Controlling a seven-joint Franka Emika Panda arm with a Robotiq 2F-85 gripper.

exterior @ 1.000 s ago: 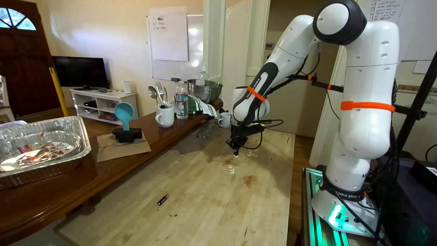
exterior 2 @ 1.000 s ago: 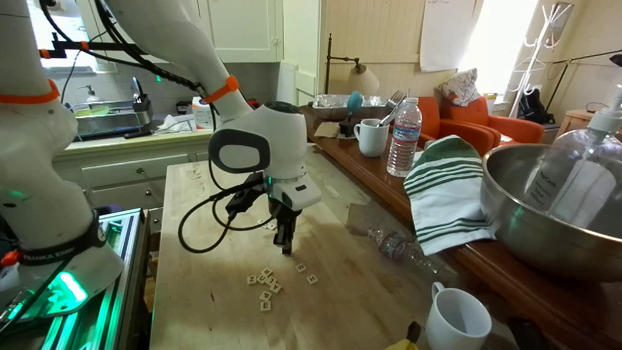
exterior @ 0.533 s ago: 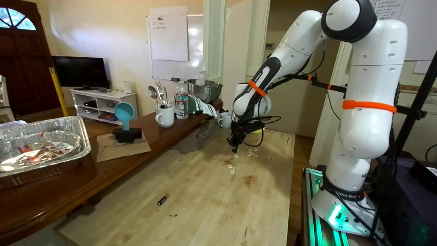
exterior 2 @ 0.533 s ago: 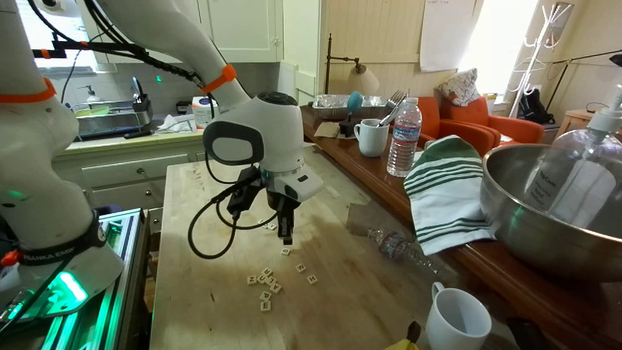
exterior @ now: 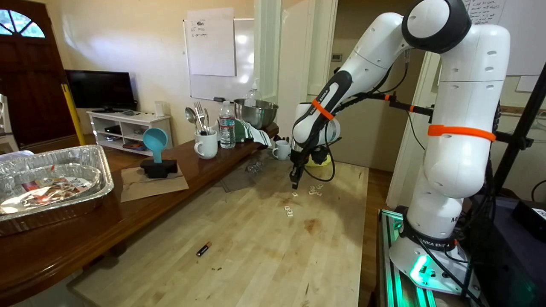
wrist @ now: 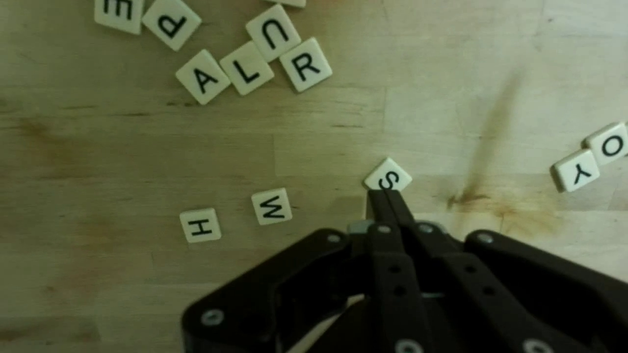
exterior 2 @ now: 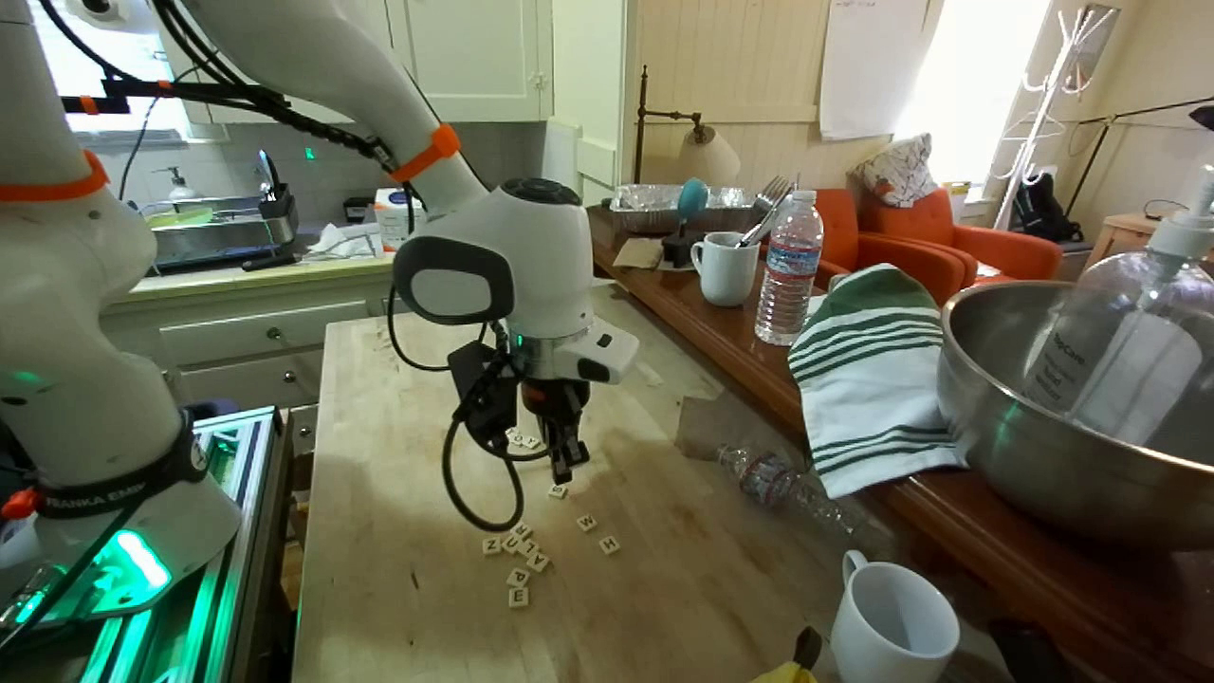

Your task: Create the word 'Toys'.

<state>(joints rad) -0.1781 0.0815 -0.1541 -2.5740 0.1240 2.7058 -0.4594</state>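
Observation:
Small whitish letter tiles lie on the wooden table. In the wrist view the S tile [wrist: 388,172] lies alone, partly covered by my fingertips. The O tile [wrist: 608,143] and Y tile [wrist: 579,170] touch at the right edge. No T is readable. In the exterior views the S tile [exterior: 294,194] [exterior 2: 558,491] lies between that small group [exterior: 288,211] [exterior 2: 522,439] and a larger cluster. My gripper [wrist: 384,193] is shut with nothing between its fingers. It hangs a little above the table near the S tile in both exterior views [exterior: 294,186] [exterior 2: 569,474].
The W tile [wrist: 272,206] and H tile [wrist: 200,225] lie apart; A, L, U, R [wrist: 305,64], P and E tiles cluster beyond. A battery [exterior: 204,249], a white mug [exterior 2: 893,621], a yellow banana [exterior: 320,161] and a crushed bottle [exterior 2: 773,477] are around the table.
My gripper has risen from the S tile and turned at the wrist. The S tile now shows on the table. The other tiles have not moved.

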